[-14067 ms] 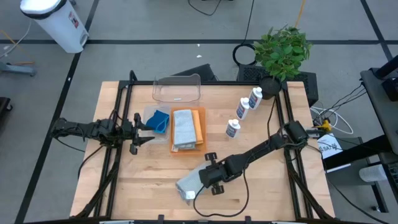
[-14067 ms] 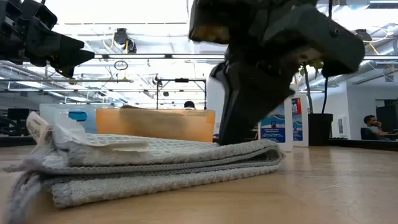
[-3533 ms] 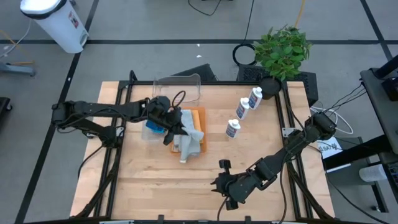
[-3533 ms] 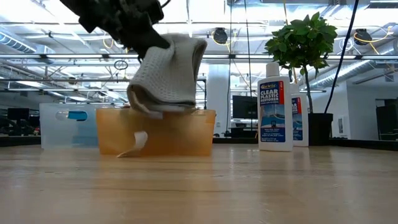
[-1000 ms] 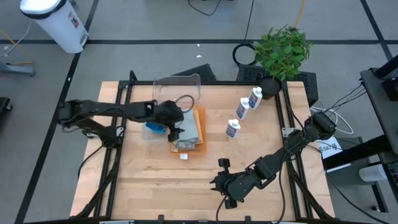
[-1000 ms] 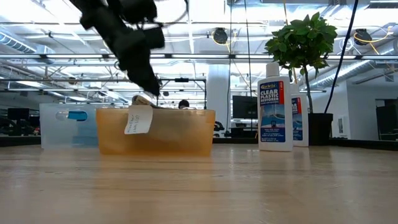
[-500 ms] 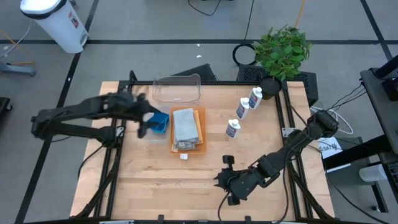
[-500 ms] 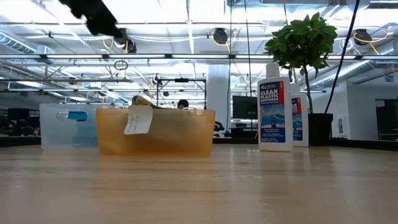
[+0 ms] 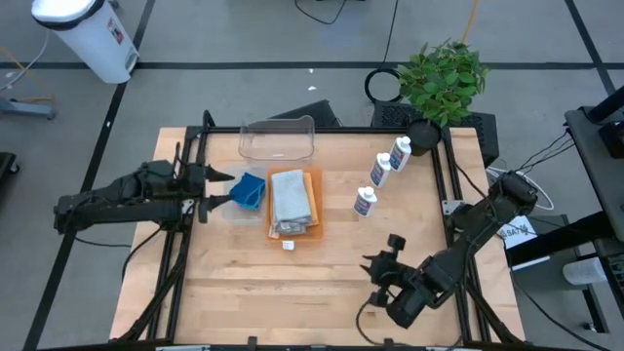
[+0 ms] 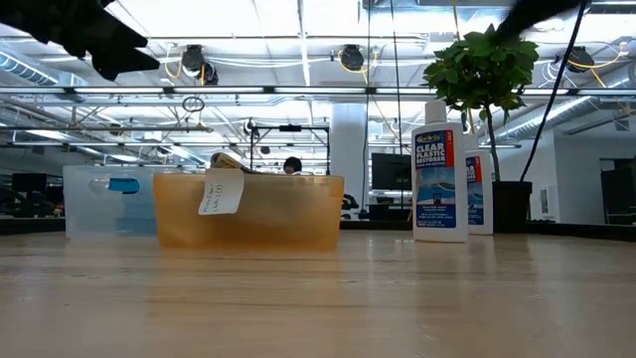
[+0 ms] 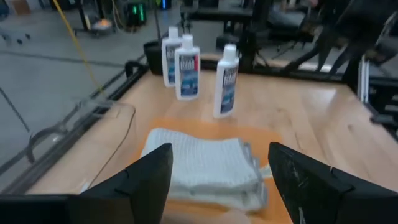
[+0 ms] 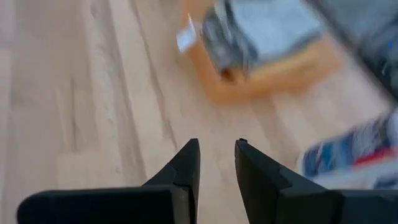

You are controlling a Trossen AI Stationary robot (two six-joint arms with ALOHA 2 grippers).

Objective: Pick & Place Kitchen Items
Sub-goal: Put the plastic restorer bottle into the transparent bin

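The grey folded cloth (image 9: pixel 290 198) lies flat on the orange folded cloth (image 9: pixel 310 207), which rests in an orange bin on the table; both also show in the left wrist view, grey (image 11: pixel 205 163) and orange (image 11: pixel 261 134). The blue sponges (image 9: pixel 251 189) lie in a clear plastic bin (image 9: pixel 235 203) just left of them. Three white blue-labelled bottles (image 9: pixel 380 173) stand upright at the back right. My left gripper (image 9: pixel 220 188) is open and empty, just left of the sponges, above the table. My right gripper (image 9: pixel 382 252) is open and empty over the near right of the table.
A clear plastic tub (image 9: pixel 278 139) stands at the far edge behind the cloths. A green potted plant (image 9: pixel 444 78) stands at the far right corner. A small white tag (image 9: pixel 289 245) is stuck to the orange bin's near side. Bare wood lies between the cloths and my right gripper.
My left gripper has drawn back from over the grey cloth toward the table's left edge, rising clear of it. The grey cloth stays folded on the orange cloth. My right gripper has gone toward the table's right edge and turned.
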